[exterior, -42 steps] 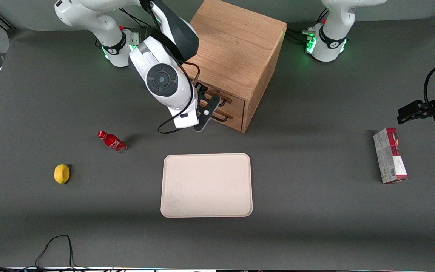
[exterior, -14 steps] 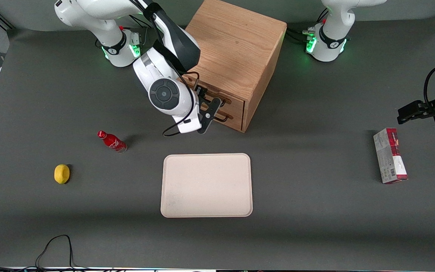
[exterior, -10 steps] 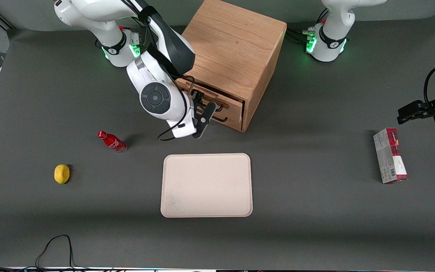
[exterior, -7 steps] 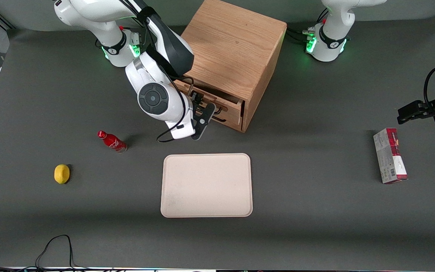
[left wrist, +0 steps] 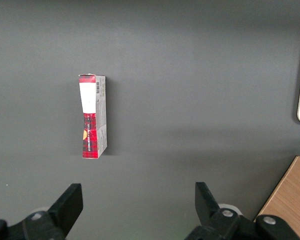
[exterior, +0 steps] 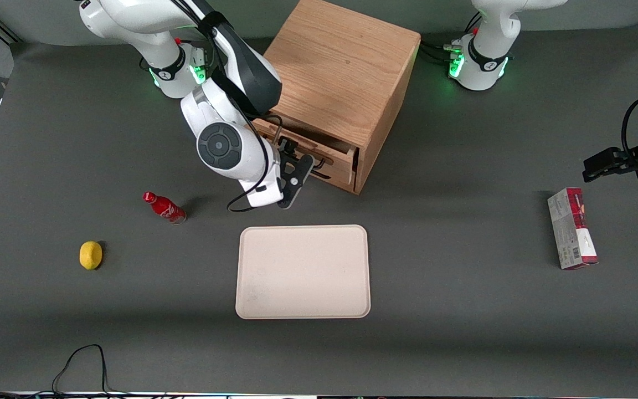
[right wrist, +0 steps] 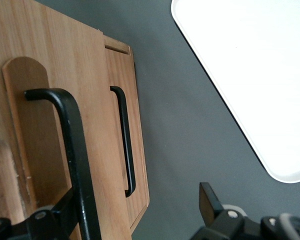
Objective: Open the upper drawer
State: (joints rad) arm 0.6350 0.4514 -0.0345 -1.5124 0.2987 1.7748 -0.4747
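The oak cabinet [exterior: 346, 66] stands at the back of the table. Its upper drawer [exterior: 336, 158] is pulled out a little, with a dark gap showing at its top edge. My right gripper [exterior: 302, 168] is in front of that drawer, at its black bar handle [exterior: 323, 162]. The right wrist view shows the gripper [right wrist: 137, 210] open, fingers wide apart. One finger [right wrist: 65, 207] lies against the upper drawer's handle [right wrist: 75, 140], while the lower drawer [right wrist: 139, 150] and its handle [right wrist: 125, 145] sit between the fingers.
A cream tray [exterior: 303, 271] lies nearer the front camera than the cabinet. A red bottle [exterior: 164, 206] and a yellow lemon [exterior: 91, 255] lie toward the working arm's end. A red and white box [exterior: 571, 228] lies toward the parked arm's end.
My gripper has drawn back from the cabinet with the handle, and the upper drawer has slid out a little, opening a dark gap at its top.
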